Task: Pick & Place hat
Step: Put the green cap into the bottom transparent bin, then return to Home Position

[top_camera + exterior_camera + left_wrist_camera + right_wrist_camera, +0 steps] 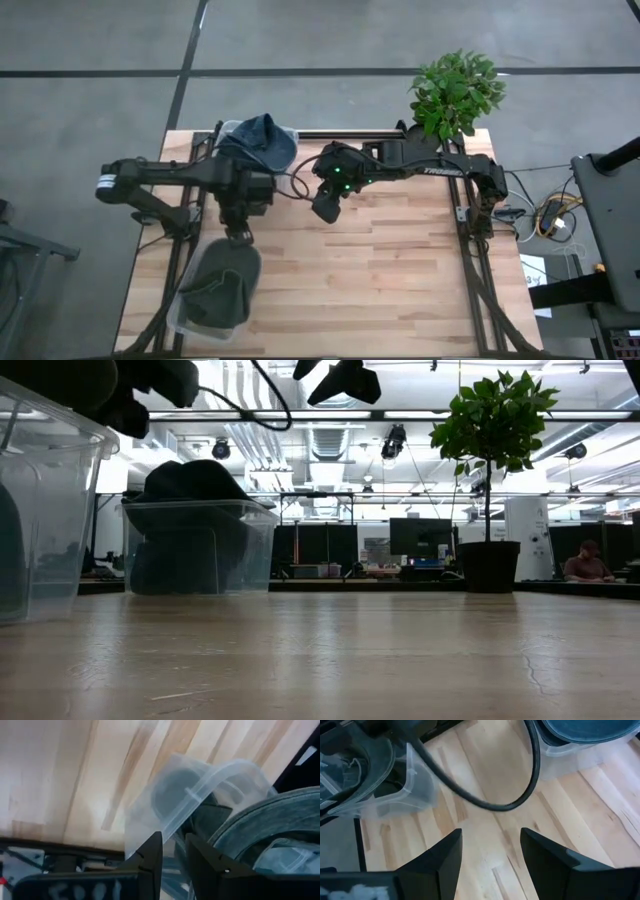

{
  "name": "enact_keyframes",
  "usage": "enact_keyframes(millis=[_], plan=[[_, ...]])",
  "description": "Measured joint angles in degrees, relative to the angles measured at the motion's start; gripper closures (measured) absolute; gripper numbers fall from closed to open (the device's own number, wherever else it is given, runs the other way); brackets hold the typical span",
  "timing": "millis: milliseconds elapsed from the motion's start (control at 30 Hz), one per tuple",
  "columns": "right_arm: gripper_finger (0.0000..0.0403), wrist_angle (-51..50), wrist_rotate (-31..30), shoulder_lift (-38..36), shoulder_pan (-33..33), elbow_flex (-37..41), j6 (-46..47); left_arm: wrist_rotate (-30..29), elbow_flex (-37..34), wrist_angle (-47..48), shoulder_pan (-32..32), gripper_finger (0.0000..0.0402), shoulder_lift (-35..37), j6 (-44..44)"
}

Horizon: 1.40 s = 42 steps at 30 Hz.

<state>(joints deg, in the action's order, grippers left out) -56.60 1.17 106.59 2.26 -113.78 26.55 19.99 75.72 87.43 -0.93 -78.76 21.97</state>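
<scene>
From above, two clear plastic bins sat along the table's (400, 280) left side; the far bin (285, 135) held a blue denim hat (258, 140) heaped over its rim; the near bin (215, 295) held dark grey hats, number unclear; the left gripper (238, 232) hung just over the near bin's far rim; the right gripper (327, 208) hovered mid-table, and the wood to the right and front lay open up to the frame rails; one potted plant (455, 92) stood at the far edge.

At table height, both bins showed at left, dark hats (190, 482) mounded above the farther one (200, 550); the plant (492, 480) stood alone at right.

On the left wrist, the fingers (150, 860) stood nearly together, holding nothing, by the bin rim (200, 795).

On the right wrist, the fingers (445, 857) were spread wide above bare wood, gripping nothing; one black cable (520, 795) looped ahead of them.
</scene>
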Motion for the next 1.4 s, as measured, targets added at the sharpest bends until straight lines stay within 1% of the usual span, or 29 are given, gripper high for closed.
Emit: enact_keyframes(millis=[167, 267, 433, 533, 667, 733, 800, 900, 967, 1067, 1133, 1267, 1333, 1400], plan=[[0.0209, 0.07, 0.02, 0.0, 0.0, 0.0, -0.18, 0.11, -0.73, -0.43, 1.7, 0.0324, -0.17, -0.36], [0.0209, 0.11, 0.0, 0.0, 0.0, 0.0, -0.18, -2.75, -2.42, -0.35, 1.9, 0.0324, -1.01, -0.02], [0.0209, 0.12, 0.02, 0.0, 0.0, 0.0, -0.18, -5.07, -3.28, 0.42, 1.9, 0.0324, -0.91, 0.17], [0.0209, 0.13, 0.13, 0.0, 0.0, 0.0, -0.09, -4.75, -1.1, 2.79, 1.71, 0.0324, -0.79, -0.12], [0.0209, 0.1, 0.15, 0.0, 0.0, -0.1, -0.15, -4.67, 3.3, 1.55, 1.53, 0.0324, 0.64, -0.62], [0.0209, 0.12, 0.16, -0.09, -0.01, -0.28, -0.98, -4.99, 5.71, -0.37, 1.53, 0.0324, 1.39, -1.41], [0.0209, 0.28, 0.11, -0.55, -0.42, -0.37, -3.14, -5.39, 7.26, -4.2, 1.53, 0.0324, 2.86, -1.16], [0.0209, 3.66, 0.15, -2.07, -1.61, 0.01, -7.2, -7.05, 7.5, -14.14, 1.51, 0.0324, 6.69, 1.64], [0.0209, 6.64, 0.29, -3.15, -2.35, 1.2, -9.52, -7.17, 6.75, -19.87, 1.4, 0.0324, 9.52, 1.09], [0.0209, 12.63, 0.42, -5.32, -2.91, 5.04, -12.43, -7.44, 4.89, -27.9, 0.95, 0.0324, 14.25, 1.35], [0.0209, 18.89, 1.11, -7.71, -2.89, 9.28, -13.4, -7.48, 3.14, -32.4, 0.88, 0.0324, 17.93, 1.63], [0.0209, 36.4, 5.1, -14.87, -2.57, 20.86, -13.09, -8.27, -1.55, -40.31, 0.79, 0.0324, 25.71, 3.11], [0.0209, 42.34, 4.84, -18.65, -2.32, 26.99, -11.62, -11.23, -3.38, -40.94, 0.79, 0.0324, 29.42, 3.2], [0.0209, 44.59, 2.56, -22.49, -1.93, 32.19, -9.8, -16.16, -4.42, -39.31, 0.79, 0.0324, 33.07, -0.7]])
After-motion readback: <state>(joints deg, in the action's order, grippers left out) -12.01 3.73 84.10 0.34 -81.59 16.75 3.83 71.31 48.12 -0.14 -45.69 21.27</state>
